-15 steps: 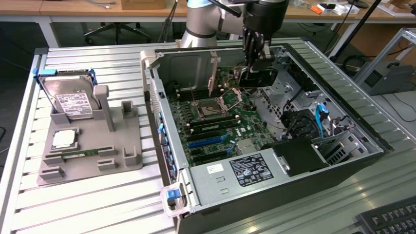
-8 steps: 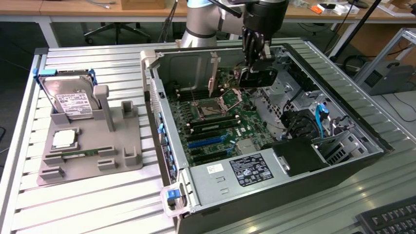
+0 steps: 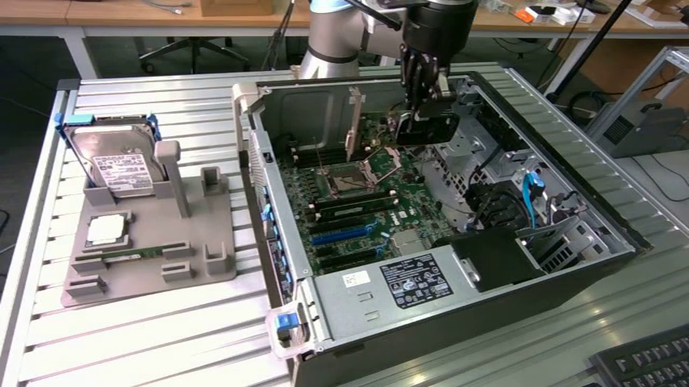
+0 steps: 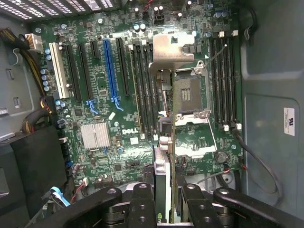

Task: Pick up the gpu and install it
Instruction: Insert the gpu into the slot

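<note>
Before me lies an open black computer case (image 3: 560, 274) on the ribbed metal table (image 3: 140, 339), its green motherboard (image 4: 118, 118) showing blue and black expansion slots (image 4: 110, 66) and an empty processor socket (image 4: 186, 95). To the exterior view's left, a grey plastic holder (image 3: 151, 250) carries an upright silver hard drive with white label (image 3: 121, 165), a square processor chip (image 3: 106, 230) and a narrow green memory stick (image 3: 135, 254).

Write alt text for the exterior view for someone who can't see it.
A robot arm's gripper holds the gpu above the motherboard inside an open computer case lying on a metal table. On the exterior view's left, a grey holder carries a hard drive.
</note>
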Robot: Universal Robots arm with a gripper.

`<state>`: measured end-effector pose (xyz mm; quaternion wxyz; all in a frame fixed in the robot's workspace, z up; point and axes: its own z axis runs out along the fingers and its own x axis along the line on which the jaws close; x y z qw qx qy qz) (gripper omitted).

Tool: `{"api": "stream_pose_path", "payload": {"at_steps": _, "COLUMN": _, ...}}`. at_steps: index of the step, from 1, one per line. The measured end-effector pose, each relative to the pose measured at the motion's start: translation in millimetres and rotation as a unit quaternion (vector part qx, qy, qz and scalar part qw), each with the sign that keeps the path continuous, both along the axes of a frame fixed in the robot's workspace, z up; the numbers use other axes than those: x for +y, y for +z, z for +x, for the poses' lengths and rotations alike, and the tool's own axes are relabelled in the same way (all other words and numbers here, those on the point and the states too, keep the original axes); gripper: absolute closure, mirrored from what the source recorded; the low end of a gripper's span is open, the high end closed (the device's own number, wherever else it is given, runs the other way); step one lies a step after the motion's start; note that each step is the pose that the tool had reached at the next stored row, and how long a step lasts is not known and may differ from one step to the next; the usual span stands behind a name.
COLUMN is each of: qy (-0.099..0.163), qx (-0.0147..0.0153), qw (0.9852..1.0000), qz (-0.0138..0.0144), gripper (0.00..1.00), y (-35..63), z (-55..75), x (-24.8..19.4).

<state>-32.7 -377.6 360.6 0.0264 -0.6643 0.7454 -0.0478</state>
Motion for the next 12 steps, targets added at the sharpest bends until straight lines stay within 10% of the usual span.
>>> {"api": "stream_pose_path", "payload": {"at_steps": 12, "qy": 0.017, "qx": 0.0, "qw": 0.9998, "qz": -0.0037, "gripper": 0.73, "y": -1.1, "z": 0.0, "x": 0.0}}
